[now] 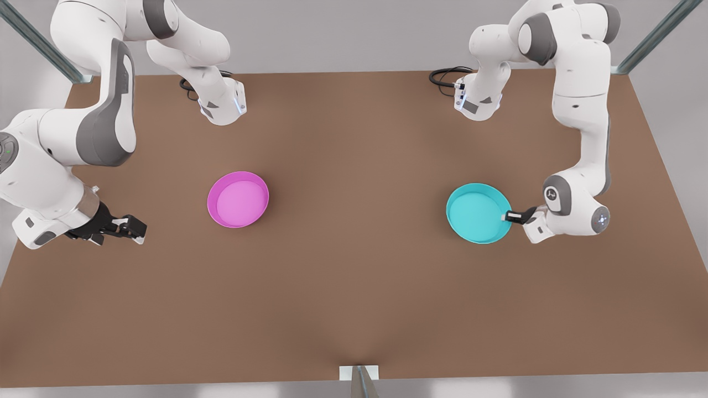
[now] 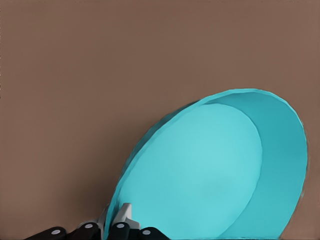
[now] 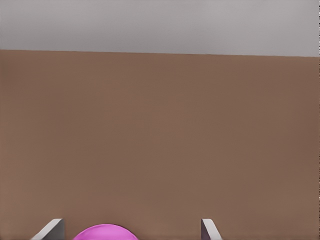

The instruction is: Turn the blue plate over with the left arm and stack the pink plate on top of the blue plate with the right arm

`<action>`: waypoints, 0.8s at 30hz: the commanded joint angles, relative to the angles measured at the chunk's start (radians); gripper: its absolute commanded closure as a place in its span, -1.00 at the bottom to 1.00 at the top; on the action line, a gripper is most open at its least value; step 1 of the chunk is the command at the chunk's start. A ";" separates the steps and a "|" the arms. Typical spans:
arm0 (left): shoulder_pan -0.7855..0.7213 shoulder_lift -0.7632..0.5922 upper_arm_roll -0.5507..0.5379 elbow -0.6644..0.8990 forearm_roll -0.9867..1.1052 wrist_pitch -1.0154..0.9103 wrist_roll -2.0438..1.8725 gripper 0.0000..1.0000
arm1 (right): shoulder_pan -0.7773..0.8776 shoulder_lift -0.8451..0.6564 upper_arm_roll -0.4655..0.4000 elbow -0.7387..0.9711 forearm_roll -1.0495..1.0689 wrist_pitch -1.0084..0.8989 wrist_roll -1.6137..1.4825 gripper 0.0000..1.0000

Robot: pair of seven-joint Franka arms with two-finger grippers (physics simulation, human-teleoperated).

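A brown tabletop point(image 1: 354, 265) carries two shallow round plates, well apart. The blue plate point(image 1: 478, 213) lies toward the front view's right edge of the table, open side up. The pink plate point(image 1: 238, 199) lies toward the front view's left, also open side up.

The left gripper point(image 1: 513, 216) is at the blue plate's rim on the side nearest the table's right edge in the front view. In the left wrist view its fingers point(image 2: 122, 216) are closed across the thin rim wall, one inside and one outside, with the blue plate point(image 2: 215, 170) spreading away from them.

The right gripper point(image 1: 130, 226) hangs near the table's left edge in the front view, well apart from the pink plate, holding nothing. Its fingertips point(image 3: 50, 231) stand wide apart, and the pink plate point(image 3: 105, 233) lies between them farther off. This arm waits.

The plates look rigid, light and smooth. The low upright rim is the likely hold; a pinch on it may slip as the plate turns.
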 commanded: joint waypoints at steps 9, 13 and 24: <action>-0.012 -0.034 -0.001 0.045 -0.095 -0.056 -0.054 0.57 | 0.000 0.000 0.000 0.000 -0.001 0.005 0.000 -1.00; -0.038 -0.058 -0.006 0.080 -0.031 -0.102 -0.138 0.57 | 0.000 -0.002 0.002 0.000 -0.001 0.005 0.000 -1.00; -0.235 -0.057 -0.004 0.261 0.107 -0.219 -0.465 0.57 | 0.000 0.000 0.000 0.000 -0.001 0.005 0.000 -1.00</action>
